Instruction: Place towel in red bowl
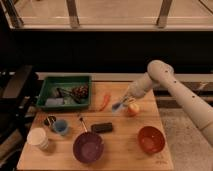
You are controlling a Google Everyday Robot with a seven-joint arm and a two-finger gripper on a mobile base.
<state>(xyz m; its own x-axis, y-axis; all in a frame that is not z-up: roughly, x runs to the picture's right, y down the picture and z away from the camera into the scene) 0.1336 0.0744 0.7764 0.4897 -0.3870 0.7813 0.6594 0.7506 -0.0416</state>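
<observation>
The gripper (pixel 120 104) pinched a bluish towel (pixel 117 106); a round fruit (pixel 133 109) sat just right of its fingers (pixel 123 102). The red bowl (pixel 151 140) lay lower right, a cluttered green tray (pixel 52 81) left.

Bright window (pixel 115 10) above, dark wall (pixel 100 55) below; hand (pixel 120 104) over the warmly lit table (pixel 120 146).

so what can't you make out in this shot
- Camera view: the gripper hangs over the table beside the apple. What looks like the towel is at it; whether it is gripped or just touched is too small to tell.
- Tray contents: overlapping dark and pale shapes, not identifiable.
- Arm: cut off by the right edge, base out of view.
</observation>
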